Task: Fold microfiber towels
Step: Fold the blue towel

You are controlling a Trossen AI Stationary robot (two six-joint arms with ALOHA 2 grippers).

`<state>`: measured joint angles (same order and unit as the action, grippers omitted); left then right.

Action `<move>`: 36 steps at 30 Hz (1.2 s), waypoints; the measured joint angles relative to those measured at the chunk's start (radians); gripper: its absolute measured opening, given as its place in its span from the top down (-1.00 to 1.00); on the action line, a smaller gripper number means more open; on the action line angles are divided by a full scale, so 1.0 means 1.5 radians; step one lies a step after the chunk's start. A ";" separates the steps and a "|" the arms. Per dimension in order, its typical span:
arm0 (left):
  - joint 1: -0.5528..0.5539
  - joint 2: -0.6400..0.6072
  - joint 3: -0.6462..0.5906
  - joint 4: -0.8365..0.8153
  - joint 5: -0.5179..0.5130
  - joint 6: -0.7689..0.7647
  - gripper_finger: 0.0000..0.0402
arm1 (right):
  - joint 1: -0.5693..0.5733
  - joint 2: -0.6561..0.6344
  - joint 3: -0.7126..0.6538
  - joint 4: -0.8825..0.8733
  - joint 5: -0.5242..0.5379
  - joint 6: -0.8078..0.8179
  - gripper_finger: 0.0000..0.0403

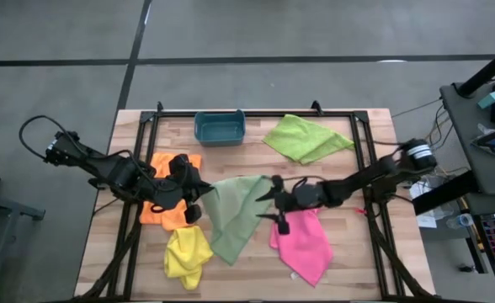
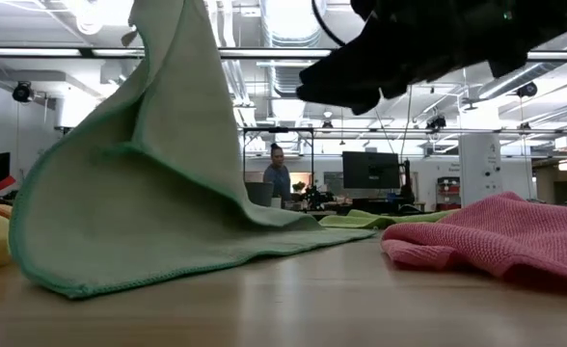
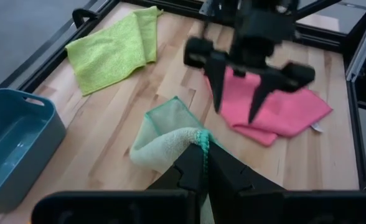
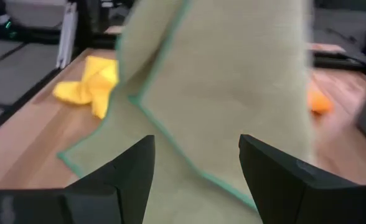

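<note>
Mint towel [image 1: 235,215] is hanging mid-table, one corner lifted by the left gripper [image 3: 203,163], which is clamped on it; the lower edge is trailing on the wood. The right gripper [image 3: 238,84] is hovering just beside it, fingers apart, holding nothing. Advice: pinch the free corner before moving, keeping the cloth taut, clear of the pink towel [image 1: 302,244].

Both arms are dark, nearly black, built of chunky jointed segments. The left arm [image 1: 104,168] trails a thin black cable that loops in an arc above its far-left end. The right arm [image 1: 374,178] carries a pale silver-grey cylindrical band at the joint near the table's right edge. The right gripper [image 3: 253,78] has a blocky black body and two long, tapering matte-black fingers [image 3: 217,81]. The left gripper [image 3: 205,163] ends in smooth black wedge-shaped fingers.
</note>
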<state>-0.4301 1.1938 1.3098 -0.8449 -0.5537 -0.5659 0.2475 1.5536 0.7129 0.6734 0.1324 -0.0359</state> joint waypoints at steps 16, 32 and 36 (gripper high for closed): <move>0.000 -0.001 0.001 0.009 0.001 -0.002 1.00 | 0.055 0.302 0.180 0.168 0.099 -0.211 -0.03; 0.000 -0.001 0.001 0.012 0.002 -0.002 1.00 | 0.096 0.435 0.285 0.283 0.297 -0.434 -0.03; 0.000 -0.001 0.001 0.013 0.001 -0.002 1.00 | 0.111 0.485 0.316 0.358 0.371 -0.507 -0.03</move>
<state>-0.4301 1.1927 1.3106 -0.8257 -0.5522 -0.5686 0.4137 2.2809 1.1865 1.2100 0.6897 -0.7962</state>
